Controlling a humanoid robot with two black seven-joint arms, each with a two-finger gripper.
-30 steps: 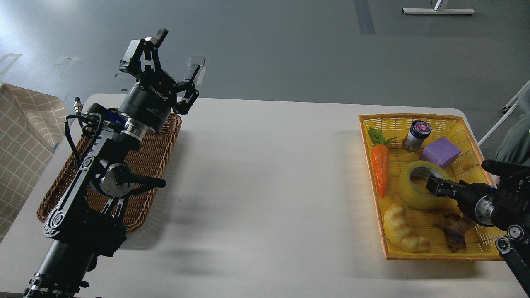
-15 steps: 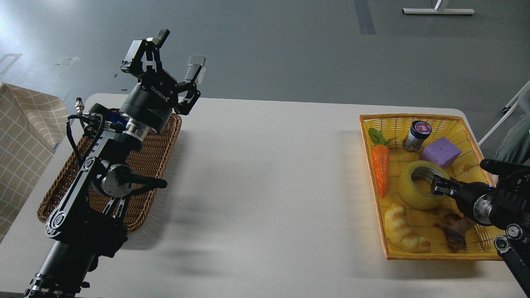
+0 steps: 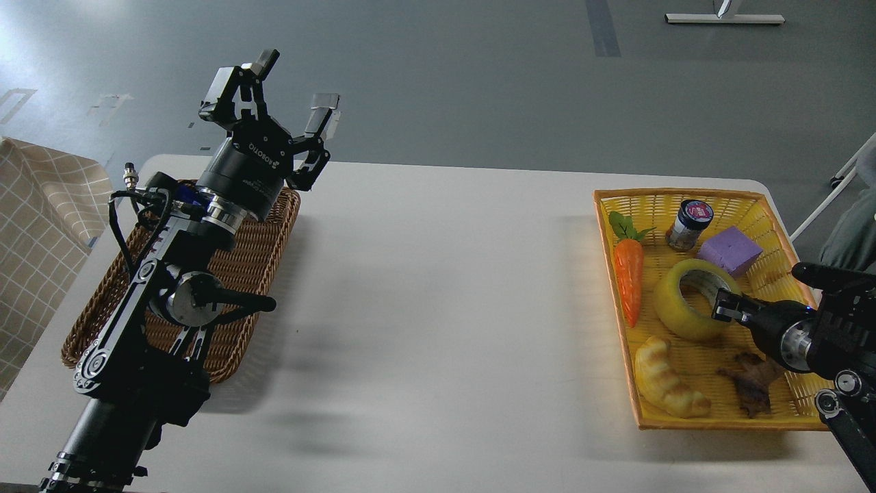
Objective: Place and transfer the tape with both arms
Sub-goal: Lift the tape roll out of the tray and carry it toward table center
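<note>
The tape [image 3: 684, 308], a yellow roll with a pale core, sits tilted in the middle of the yellow basket [image 3: 677, 194] at the right. My right gripper [image 3: 724, 308] comes in from the right edge and grips the roll's near wall, with one finger inside the core. My left gripper [image 3: 294, 82] is open and empty. It is held high over the far end of the brown wicker basket [image 3: 253, 274] at the left.
The yellow basket also holds a toy carrot [image 3: 628, 277], a small jar [image 3: 690, 222], a purple block [image 3: 729, 251], a croissant toy [image 3: 667, 387] and a brown object [image 3: 749, 387]. White table [image 3: 445, 308] lies between the baskets. A checked cloth [image 3: 41, 226] lies at the far left.
The tape has tipped up and shifted slightly away from me in the right gripper's hold. The right gripper drew back a little to the right. The left arm barely moved.
</note>
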